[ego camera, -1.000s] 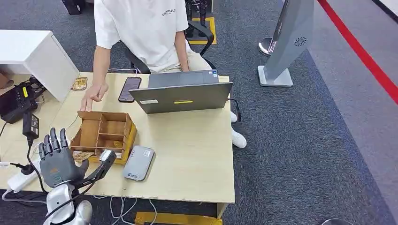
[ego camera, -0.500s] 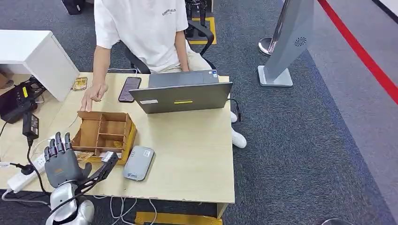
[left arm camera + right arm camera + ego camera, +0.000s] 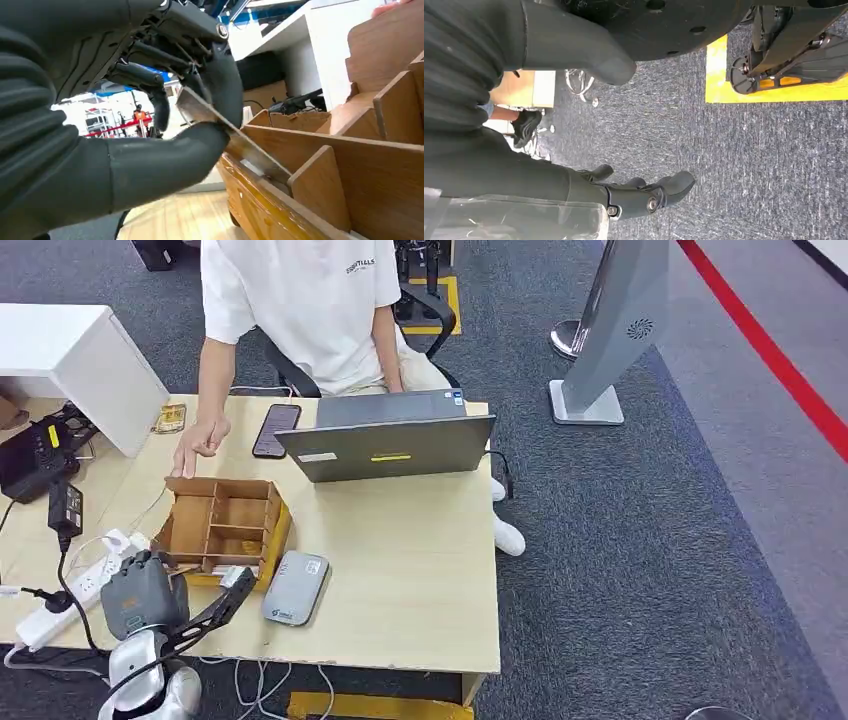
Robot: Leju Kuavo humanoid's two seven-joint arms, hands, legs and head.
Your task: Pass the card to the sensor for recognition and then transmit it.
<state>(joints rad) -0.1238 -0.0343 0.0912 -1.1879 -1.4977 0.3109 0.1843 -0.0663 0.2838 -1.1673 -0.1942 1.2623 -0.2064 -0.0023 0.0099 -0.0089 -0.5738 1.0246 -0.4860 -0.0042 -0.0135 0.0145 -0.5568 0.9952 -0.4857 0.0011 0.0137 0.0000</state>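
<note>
The left hand (image 3: 145, 592) pinches a thin shiny card (image 3: 235, 142) in the compartmented wooden box (image 3: 222, 528); the flat grey sensor (image 3: 296, 587) lies just rightward (right hand (image 3: 574, 165) hangs open, farther).

We saw a person in a white T-shirt (image 3: 300, 300) seated at the far side of the wooden surface (image 3: 420, 570), one hand (image 3: 198, 445) resting on it just beyond the box. An open grey laptop (image 3: 388, 445) stood with its lid toward us, and a dark phone (image 3: 276, 429) lay just beside it. To the side, a white cabinet (image 3: 75, 365) stood near a black device (image 3: 35, 455), with a black adapter (image 3: 65, 508) and a white power strip (image 3: 60, 605) close by. A grey stand (image 3: 615, 335) rose from the carpet (image 3: 650, 540), which had a red belt stretched above it.
</note>
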